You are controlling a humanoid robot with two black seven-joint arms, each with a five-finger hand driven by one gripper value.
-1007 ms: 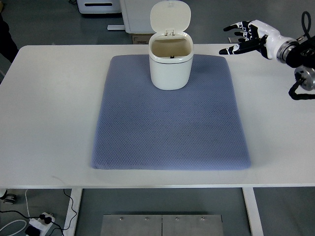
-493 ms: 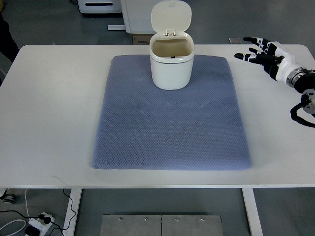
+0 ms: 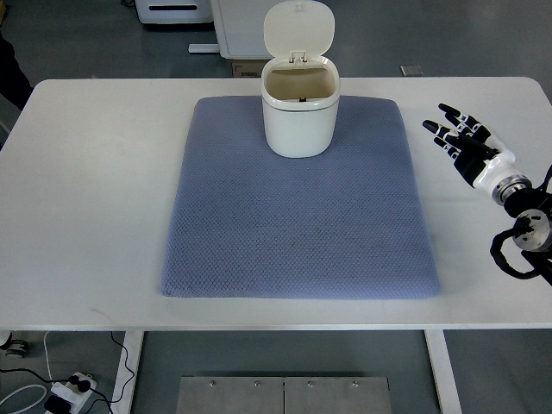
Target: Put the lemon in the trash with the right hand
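Observation:
A white trash bin (image 3: pixel 299 103) stands at the back of the blue-grey mat (image 3: pixel 297 207), its lid flipped up and its mouth uncovered. No lemon shows on the table or the mat; the bin's inside looks beige and I cannot tell what lies in it. My right hand (image 3: pixel 459 140) hovers over the white table to the right of the mat, fingers spread and holding nothing. The left arm is out of view.
The white table (image 3: pixel 95 190) extends bare to the left and right of the mat. Beyond its far edge stand white furniture pieces (image 3: pixel 241 26) on the floor. Cables and a power strip (image 3: pixel 65 392) lie on the floor at lower left.
My right hand has pulled back from the far right corner, moving toward the near side and lower over the table, staying empty with fingers spread.

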